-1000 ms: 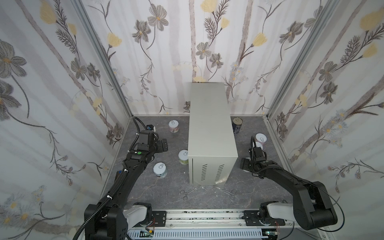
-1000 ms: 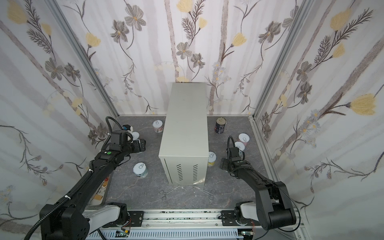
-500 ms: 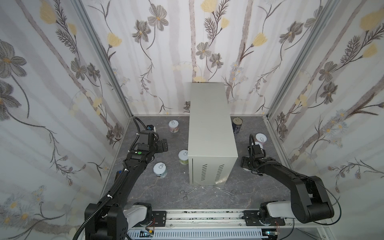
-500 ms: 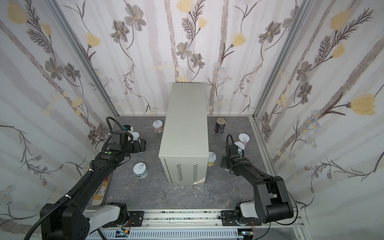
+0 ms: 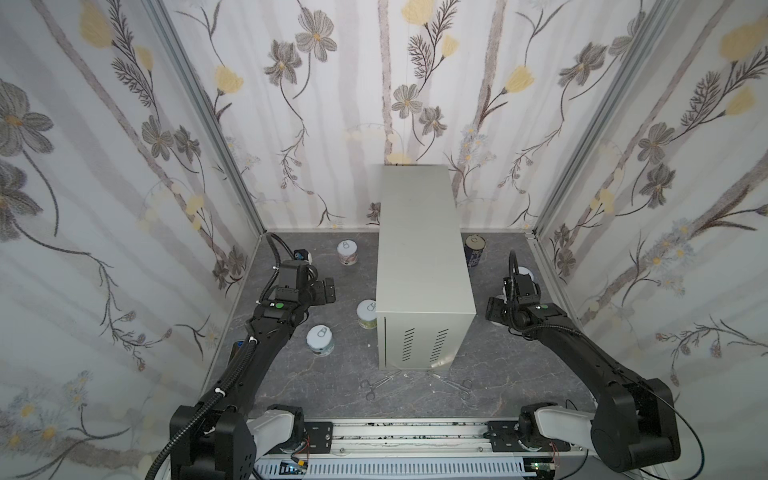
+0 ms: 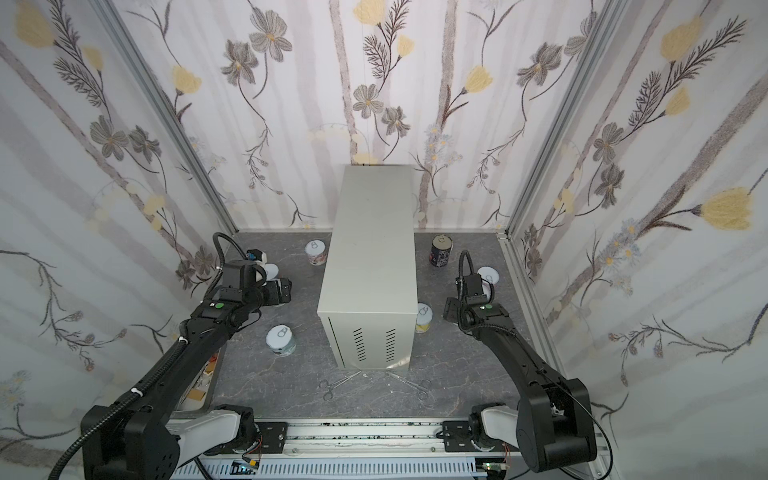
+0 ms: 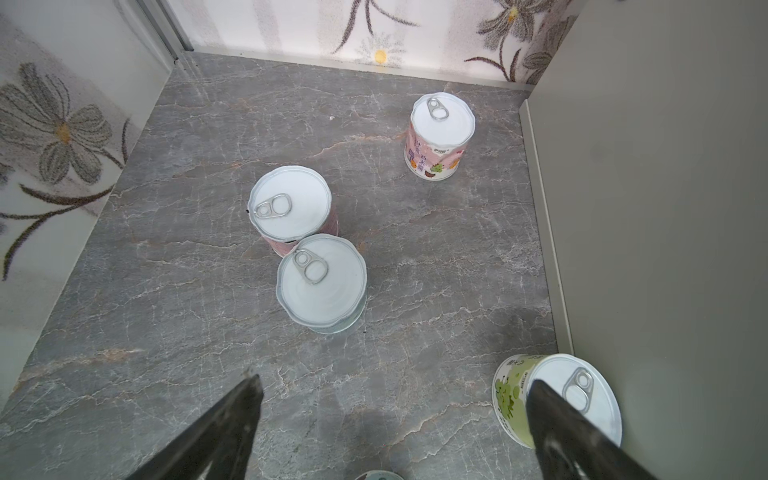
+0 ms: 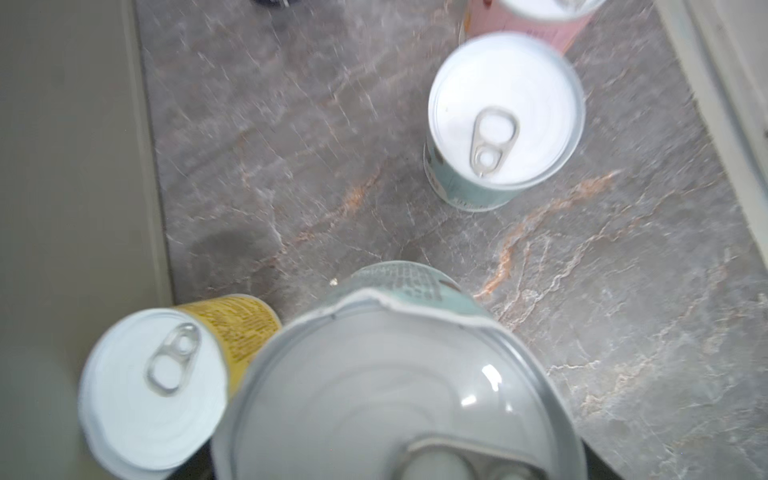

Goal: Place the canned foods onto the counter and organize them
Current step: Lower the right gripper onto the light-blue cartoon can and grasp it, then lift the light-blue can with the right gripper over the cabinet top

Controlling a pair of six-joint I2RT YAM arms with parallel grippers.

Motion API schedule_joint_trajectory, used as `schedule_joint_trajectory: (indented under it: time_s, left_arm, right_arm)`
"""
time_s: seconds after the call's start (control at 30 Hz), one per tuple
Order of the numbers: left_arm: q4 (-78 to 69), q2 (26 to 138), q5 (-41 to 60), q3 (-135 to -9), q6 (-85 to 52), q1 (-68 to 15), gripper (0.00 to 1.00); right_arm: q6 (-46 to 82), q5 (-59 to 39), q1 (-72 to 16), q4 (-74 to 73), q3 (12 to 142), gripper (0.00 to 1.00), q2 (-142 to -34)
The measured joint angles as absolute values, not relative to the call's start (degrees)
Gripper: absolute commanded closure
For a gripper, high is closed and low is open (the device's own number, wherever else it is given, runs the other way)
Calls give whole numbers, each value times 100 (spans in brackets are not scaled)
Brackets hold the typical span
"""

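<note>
The counter (image 5: 419,257) is a tall light-grey box with vent slits, and its top is bare. My right gripper (image 5: 496,309) is low beside its right wall, shut on a teal can (image 8: 395,395) whose lid hides the fingers. A yellow can (image 8: 166,374) stands next to it by the counter. Another teal can (image 8: 503,120) and a pink can (image 8: 536,20) stand beyond. My left gripper (image 7: 392,399) is open above bare floor. Ahead of it are a teal can (image 7: 322,282), two pink cans (image 7: 291,208) (image 7: 440,133) and a green can (image 7: 540,395). A dark-blue can (image 5: 474,249) stands at the back right.
Two metal forceps (image 5: 374,386) (image 5: 455,384) lie on the dark marbled floor in front of the counter. A further teal can (image 5: 320,338) stands left of the counter's front. Floral walls close in on three sides, and a rail runs along the front edge.
My right gripper has moved slightly farther from the front rail, beside the counter. The left arm has not moved.
</note>
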State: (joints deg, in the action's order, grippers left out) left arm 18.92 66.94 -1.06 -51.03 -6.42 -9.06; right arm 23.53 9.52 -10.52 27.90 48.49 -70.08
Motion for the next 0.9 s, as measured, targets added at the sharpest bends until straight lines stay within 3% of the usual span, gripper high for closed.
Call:
schedule_joint_trajectory:
  time_s: [0.37,0.9]
  left_arm:
    - [1811,6598,-82,-5015,-593,-906,0]
    - [1739,6359,-99,-4960,-554,-906,0]
  right_arm:
    - [2139,1173,-1055,3837,7253,45,-6936]
    - [1317,1120,-1205,3848,10025,47,-8337]
